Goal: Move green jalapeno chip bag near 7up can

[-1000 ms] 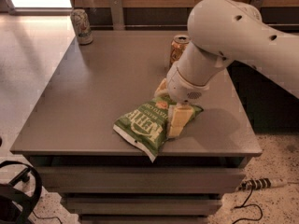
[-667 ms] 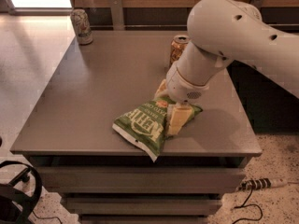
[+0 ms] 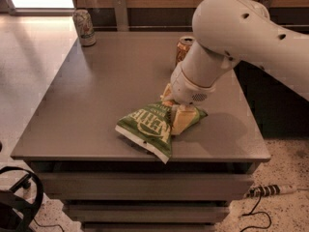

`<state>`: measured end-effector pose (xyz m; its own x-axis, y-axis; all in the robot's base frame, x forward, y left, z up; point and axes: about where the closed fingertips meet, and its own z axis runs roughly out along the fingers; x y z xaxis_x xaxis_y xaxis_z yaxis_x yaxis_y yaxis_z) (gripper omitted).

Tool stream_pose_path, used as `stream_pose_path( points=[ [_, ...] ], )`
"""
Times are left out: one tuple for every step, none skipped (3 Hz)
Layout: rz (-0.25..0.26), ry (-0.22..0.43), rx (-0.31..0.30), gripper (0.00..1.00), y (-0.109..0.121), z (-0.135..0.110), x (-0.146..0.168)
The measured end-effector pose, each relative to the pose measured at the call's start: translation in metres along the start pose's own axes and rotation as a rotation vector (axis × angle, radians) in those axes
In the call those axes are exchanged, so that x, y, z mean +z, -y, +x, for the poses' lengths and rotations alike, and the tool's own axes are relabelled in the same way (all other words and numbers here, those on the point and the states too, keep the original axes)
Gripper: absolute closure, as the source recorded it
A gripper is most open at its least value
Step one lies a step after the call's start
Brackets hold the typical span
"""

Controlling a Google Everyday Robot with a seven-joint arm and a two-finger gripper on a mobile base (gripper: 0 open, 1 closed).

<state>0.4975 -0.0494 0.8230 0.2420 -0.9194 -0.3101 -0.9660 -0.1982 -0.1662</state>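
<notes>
Green jalapeno chip bag (image 3: pixel 147 124) lies bunched on the table (image 3: pixel 106 81), well apart from the 7up can (image 3: pixel 84 27). Gripper (image 3: pixel 175 108) sits at the bag's end farthest from that can; its fingers have just closed on the bag. Bag judged light, crinkly and slippery, so a sealed end is the best hold.

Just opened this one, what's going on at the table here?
The robot's single arm reaches over the grey table, with its gripper down on the right end of the green jalapeno chip bag. The bag is near the table's front edge. The 7up can stands at the far left corner, well away from the bag, so the move is not yet done. A gold-brown can stands just behind the arm.
</notes>
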Motion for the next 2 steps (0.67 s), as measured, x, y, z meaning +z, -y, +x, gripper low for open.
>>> stream_pose_path(
  points=[
    [0.007,-0.042,-0.007,1.00,0.007,-0.003,-0.012],
    [0.031,-0.121,-0.054,1.00,0.032,-0.015,-0.040]
  ],
)
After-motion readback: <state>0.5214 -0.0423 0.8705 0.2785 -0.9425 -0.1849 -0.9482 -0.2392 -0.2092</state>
